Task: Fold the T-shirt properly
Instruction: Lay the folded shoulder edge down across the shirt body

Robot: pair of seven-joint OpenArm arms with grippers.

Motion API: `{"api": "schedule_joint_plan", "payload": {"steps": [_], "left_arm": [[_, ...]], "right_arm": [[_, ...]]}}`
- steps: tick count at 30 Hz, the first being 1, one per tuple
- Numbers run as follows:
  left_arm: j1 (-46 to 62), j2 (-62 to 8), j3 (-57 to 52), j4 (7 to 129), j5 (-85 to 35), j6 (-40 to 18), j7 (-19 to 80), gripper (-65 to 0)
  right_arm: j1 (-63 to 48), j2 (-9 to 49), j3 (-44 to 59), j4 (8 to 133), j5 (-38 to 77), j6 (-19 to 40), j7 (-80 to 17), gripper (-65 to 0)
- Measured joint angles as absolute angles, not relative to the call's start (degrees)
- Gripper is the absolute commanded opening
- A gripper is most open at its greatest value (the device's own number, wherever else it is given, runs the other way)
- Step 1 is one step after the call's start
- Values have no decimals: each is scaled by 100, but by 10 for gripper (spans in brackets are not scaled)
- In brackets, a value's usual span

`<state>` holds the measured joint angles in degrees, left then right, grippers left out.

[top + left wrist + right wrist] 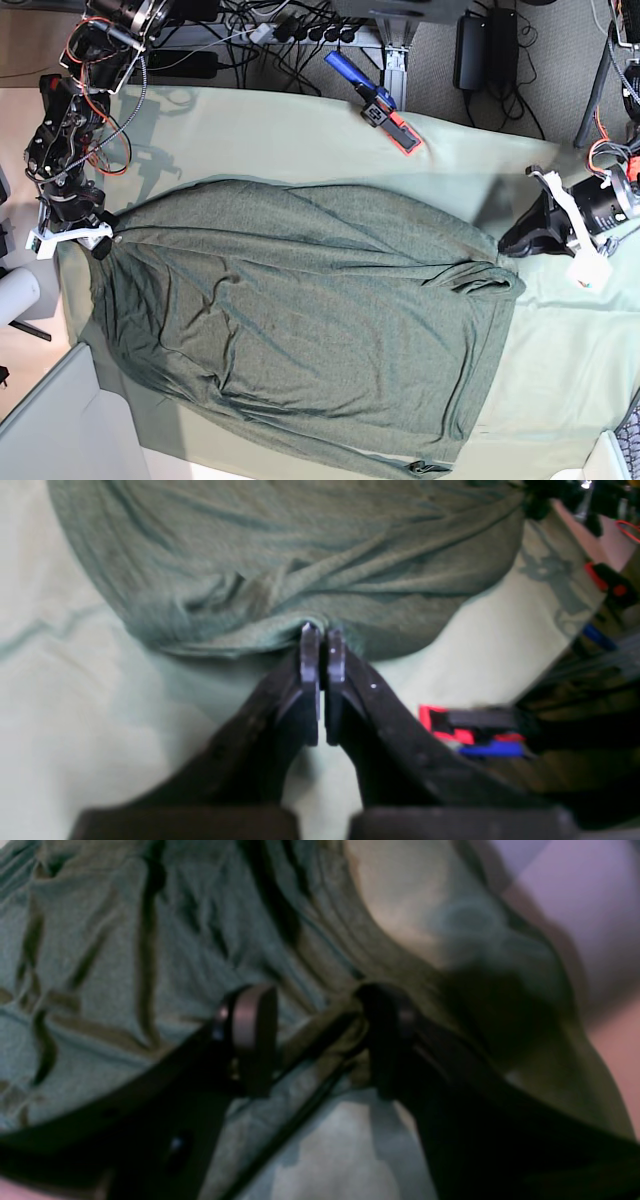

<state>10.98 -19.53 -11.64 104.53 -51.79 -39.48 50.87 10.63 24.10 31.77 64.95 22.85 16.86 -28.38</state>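
The olive-green T-shirt [300,320] lies spread and wrinkled on the pale mint table cloth [570,340]. My left gripper [503,246] is at the shirt's right edge in the base view. In the left wrist view this left gripper [322,632] is shut, with the T-shirt [280,570] hem puckering into its tips. My right gripper [103,243] is at the shirt's left edge. In the right wrist view the right gripper [317,1035] stands open, its fingers [252,1030] straddling a raised fold of the T-shirt [125,965].
A red, black and blue tool [385,100] lies on the cloth at the back, and shows as the red, black and blue tool [470,730] in the left wrist view. Cables and power bricks [480,45] sit behind the table. A white roll [15,295] is at the left.
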Motion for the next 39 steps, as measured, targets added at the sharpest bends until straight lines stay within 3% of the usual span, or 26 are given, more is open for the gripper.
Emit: {"api": "schedule_joint_plan", "payload": {"steps": [17, 21, 24, 34, 39], "left_arm": [[-696, -1935, -1026, 8532, -4971, -3948, 4904, -650], [-891, -1938, -705, 8274, -4936, -3948, 4851, -650], [-923, -1933, -373, 8200, -4587, -3948, 4648, -650], [-921, -1922, -115, 8152, -4261, -3948, 4517, -650], [-921, -1922, -115, 8149, -4261, -3948, 4515, -650]], "right_arm": [[1063, 2399, 3179, 6495, 2303, 1686, -2888, -350], [1063, 2397, 3179, 6495, 2987, 1752, -3634, -351], [1033, 2399, 3179, 6499, 3612, 2198, -4106, -351], [-60, 2331, 3177, 8291, 4154, 2550, -4377, -350], [-561, 2156, 3183, 8473, 4268, 2552, -4397, -350]]}}
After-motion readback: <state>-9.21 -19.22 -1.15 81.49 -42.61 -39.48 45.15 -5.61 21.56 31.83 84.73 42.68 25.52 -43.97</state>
